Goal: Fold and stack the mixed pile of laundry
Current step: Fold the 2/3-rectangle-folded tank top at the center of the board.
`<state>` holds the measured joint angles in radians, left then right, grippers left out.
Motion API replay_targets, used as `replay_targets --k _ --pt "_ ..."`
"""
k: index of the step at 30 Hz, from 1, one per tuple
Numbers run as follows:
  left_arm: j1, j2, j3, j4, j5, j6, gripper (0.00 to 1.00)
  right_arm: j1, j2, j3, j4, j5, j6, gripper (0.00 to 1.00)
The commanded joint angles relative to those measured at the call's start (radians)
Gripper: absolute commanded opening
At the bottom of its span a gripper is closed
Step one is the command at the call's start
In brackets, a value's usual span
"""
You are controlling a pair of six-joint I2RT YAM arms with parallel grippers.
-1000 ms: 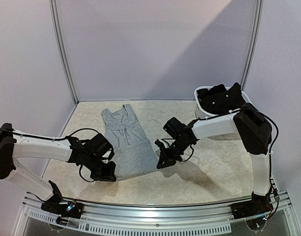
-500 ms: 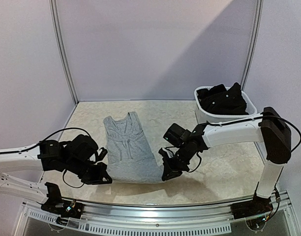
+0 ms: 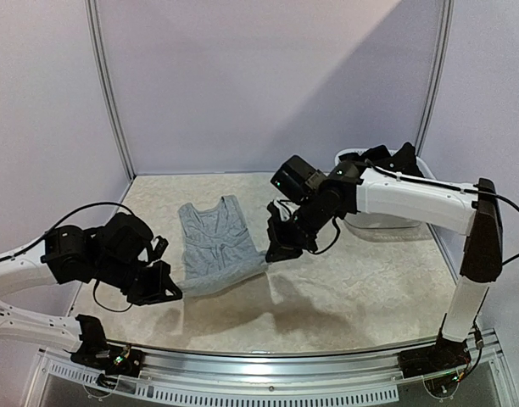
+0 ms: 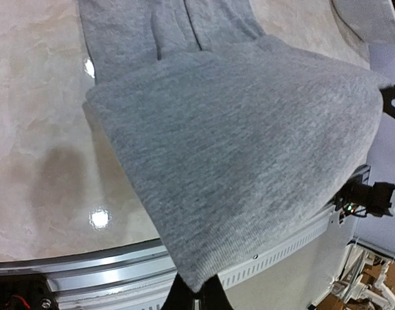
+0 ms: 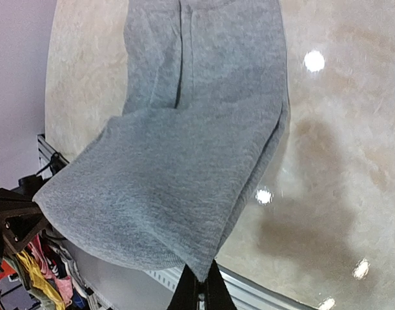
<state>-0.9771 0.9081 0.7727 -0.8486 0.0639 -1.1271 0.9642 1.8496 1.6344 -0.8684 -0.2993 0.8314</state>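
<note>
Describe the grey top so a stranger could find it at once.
On the marbled beige table, left of centre, lies a light grey sleeveless top, straps toward the back wall, near hem corners pinched up by the left hand and right hand. It is the only grey cloth; the black clothes sit in the white basket.
</note>
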Motion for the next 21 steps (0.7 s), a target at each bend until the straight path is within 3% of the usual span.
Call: replay_targets --k 1,8,21 --pt "0.125 0.051 0.073 -0.075 0.008 0.061 0.00 -0.037 0.103 0.184 -0.181 0.103 -0.070 0.00" --pt "0.283 0.231 0.221 -0.096 0.060 0.193 0.00 -0.107 0.297 0.525 -0.316 0.117 -0.182 0.00" --pt "0.459 0.515 0.481 -0.101 0.040 0.356 0.00 -0.212 0.481 0.742 -0.147 0.052 -0.296 0.00"
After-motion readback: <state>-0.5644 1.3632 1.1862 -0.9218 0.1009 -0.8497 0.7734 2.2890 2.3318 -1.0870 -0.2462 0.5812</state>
